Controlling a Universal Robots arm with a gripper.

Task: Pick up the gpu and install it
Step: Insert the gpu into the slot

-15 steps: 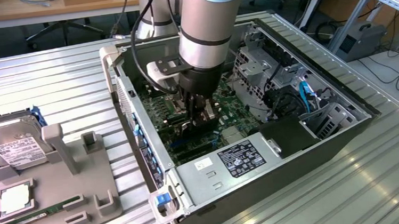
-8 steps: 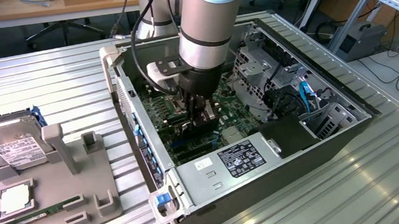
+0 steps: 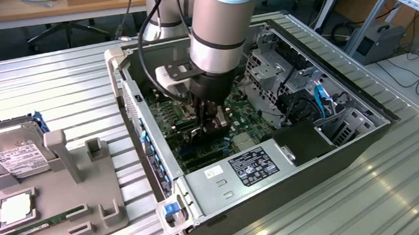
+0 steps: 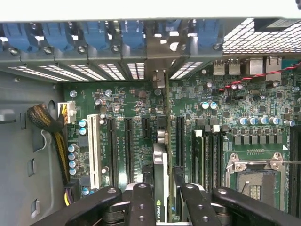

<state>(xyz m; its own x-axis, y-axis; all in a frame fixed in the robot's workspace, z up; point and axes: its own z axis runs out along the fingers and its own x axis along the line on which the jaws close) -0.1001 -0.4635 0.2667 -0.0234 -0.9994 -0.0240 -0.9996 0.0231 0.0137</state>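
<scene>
Black two-finger gripper [image 4: 162, 195] on the silver-grey UR arm [image 3: 218, 30] is down inside the open grey metal PC case [image 3: 310, 160], closed on the gpu [image 4: 160, 179], a thin dark card w/ silvery end bracket, held on edge betw. the finger pads. Card stands upright over the green motherboard [image 4: 136, 117], lined up w/ the black expansion slots, bracket end toward the case's rear slot wall w/ blue clips [image 4: 94, 37]. Can't tell if the card's edge is already in a slot.

Outside the case, on the exterior view's left: grey plastic parts holder [image 3: 73, 190] w/ boxy silver hard drive [image 3: 10, 147] and slim green memory stick [image 3: 38, 226]. All sits on a ribbed aluminium table [image 3: 50, 91].
</scene>
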